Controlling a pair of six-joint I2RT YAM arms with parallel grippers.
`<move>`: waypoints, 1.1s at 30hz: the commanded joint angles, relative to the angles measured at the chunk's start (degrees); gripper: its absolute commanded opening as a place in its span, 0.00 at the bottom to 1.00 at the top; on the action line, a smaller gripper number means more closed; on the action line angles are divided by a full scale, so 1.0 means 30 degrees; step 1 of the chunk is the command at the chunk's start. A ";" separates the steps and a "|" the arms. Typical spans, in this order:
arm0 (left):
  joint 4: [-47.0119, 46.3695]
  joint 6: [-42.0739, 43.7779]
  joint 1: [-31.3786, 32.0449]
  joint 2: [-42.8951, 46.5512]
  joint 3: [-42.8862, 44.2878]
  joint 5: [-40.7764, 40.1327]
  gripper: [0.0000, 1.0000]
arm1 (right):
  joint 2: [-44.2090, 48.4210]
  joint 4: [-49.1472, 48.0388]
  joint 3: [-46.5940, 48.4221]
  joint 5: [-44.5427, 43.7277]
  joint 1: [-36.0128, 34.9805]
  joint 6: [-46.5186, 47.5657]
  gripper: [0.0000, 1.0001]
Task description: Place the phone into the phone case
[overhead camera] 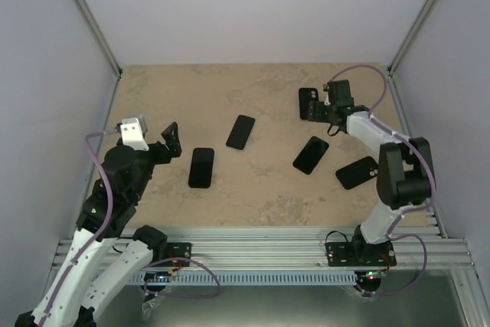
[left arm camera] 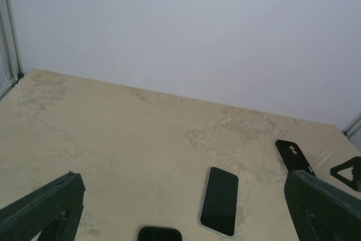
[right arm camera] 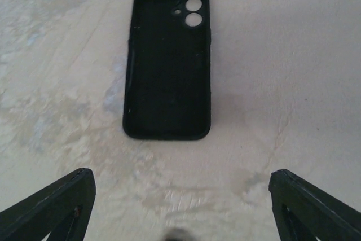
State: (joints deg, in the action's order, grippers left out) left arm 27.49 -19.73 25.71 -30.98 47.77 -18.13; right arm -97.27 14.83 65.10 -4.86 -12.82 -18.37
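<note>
Top external: marbled table (overhead camera: 260,197), white walls (overhead camera: 253,5), phone case (overhead camera: 306,105).

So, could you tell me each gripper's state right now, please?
Left gripper: open, empty.
Right gripper: open, empty, facing the phone case.

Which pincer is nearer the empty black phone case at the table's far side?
Right. The right pincer is open, just short of the phone case; the left pincer is far off to the left, with a phone lying between.
</note>
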 commanded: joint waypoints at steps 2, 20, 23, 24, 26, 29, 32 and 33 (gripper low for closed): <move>-0.0584 0.0126 -0.0105 0.0525 -0.0274 0.0279 1.00 | -0.3203 0.0982 0.2795 0.1578 0.1056 0.1267 0.78; -0.0563 0.0183 -0.0105 0.0564 -0.0337 0.0586 0.99 | -0.9206 0.2575 0.7790 0.1887 0.1812 0.2028 0.25; -0.0546 0.0189 -0.0105 0.0543 -0.0337 0.0593 0.99 | -0.9645 0.2689 0.7869 0.1885 0.1812 0.1997 0.20; -0.0548 0.0174 -0.0105 0.0542 -0.0337 0.0594 0.99 | -0.9733 0.2701 0.7865 0.1910 0.1812 0.1997 0.18; -0.0564 0.0203 -0.0105 0.0538 -0.0337 0.0581 0.99 | -0.9838 0.2802 0.7804 0.1968 0.1810 0.1980 0.16; -0.0570 0.0179 -0.0106 0.0502 -0.0337 0.0532 0.99 | -0.9808 0.2840 0.7548 0.2104 0.1812 0.1953 0.07; -0.0557 0.0183 -0.0121 0.0558 -0.0338 0.0463 0.99 | -0.9522 0.2826 0.7233 0.2390 0.1785 0.1980 0.01; -0.0550 0.0188 -0.0107 0.0570 -0.0337 0.0461 1.00 | -0.9359 0.2836 0.7134 0.2409 0.1783 0.1973 0.01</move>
State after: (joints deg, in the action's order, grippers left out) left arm 27.42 -19.73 25.71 -29.50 47.24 -16.84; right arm -124.79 21.45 88.01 1.21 -7.38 -12.91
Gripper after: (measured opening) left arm 0.994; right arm 0.022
